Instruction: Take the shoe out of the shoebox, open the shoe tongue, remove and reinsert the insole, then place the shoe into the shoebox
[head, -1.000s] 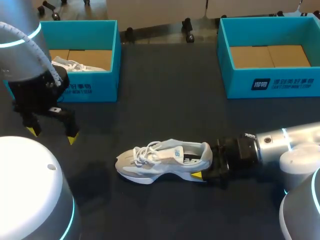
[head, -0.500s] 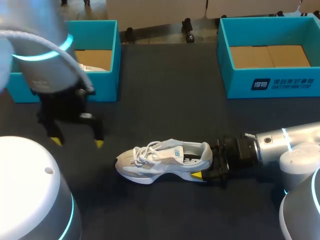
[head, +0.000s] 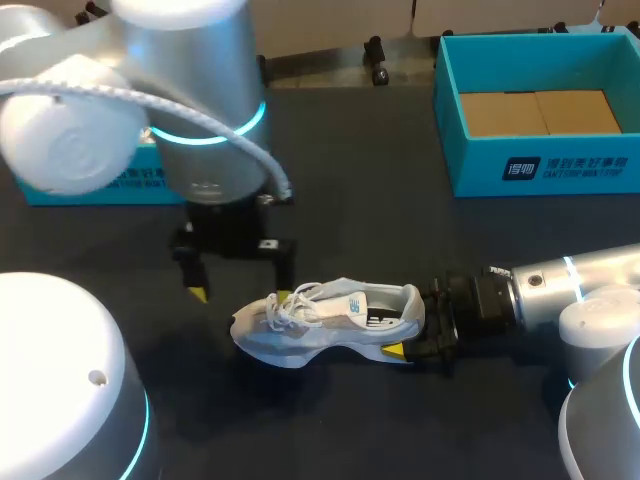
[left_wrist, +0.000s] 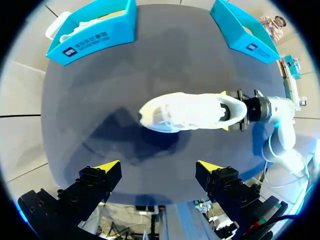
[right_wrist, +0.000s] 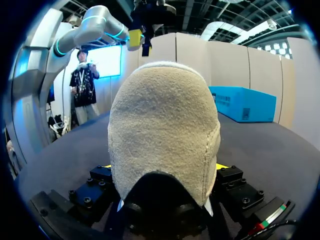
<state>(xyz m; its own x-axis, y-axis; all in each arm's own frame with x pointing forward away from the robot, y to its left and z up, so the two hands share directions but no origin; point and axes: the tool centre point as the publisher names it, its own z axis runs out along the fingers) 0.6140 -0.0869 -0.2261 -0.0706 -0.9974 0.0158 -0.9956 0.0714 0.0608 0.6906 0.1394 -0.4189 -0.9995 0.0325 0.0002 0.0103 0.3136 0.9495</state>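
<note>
A white and grey shoe (head: 325, 318) lies on its sole on the dark table, toe pointing left. My right gripper (head: 412, 340) is shut on its heel, one finger on each side; in the right wrist view the beige heel (right_wrist: 165, 130) fills the space between the fingers. My left gripper (head: 241, 288) hangs open over the laces and toe end, touching nothing. In the left wrist view the shoe (left_wrist: 187, 111) lies ahead of that gripper (left_wrist: 159, 166), with my right arm (left_wrist: 267, 109) at its heel. The left gripper (right_wrist: 140, 32) shows high above the heel in the right wrist view.
A teal shoebox (head: 565, 168) with a cardboard floor stands at the back right. Another teal shoebox (head: 120, 185) at the back left is mostly hidden by my left arm; the left wrist view shows a second white shoe (left_wrist: 75, 29) in it.
My left arm has swung right from beside the left shoebox to above the shoe's toe end, still open. The right gripper and the shoe have not moved.
</note>
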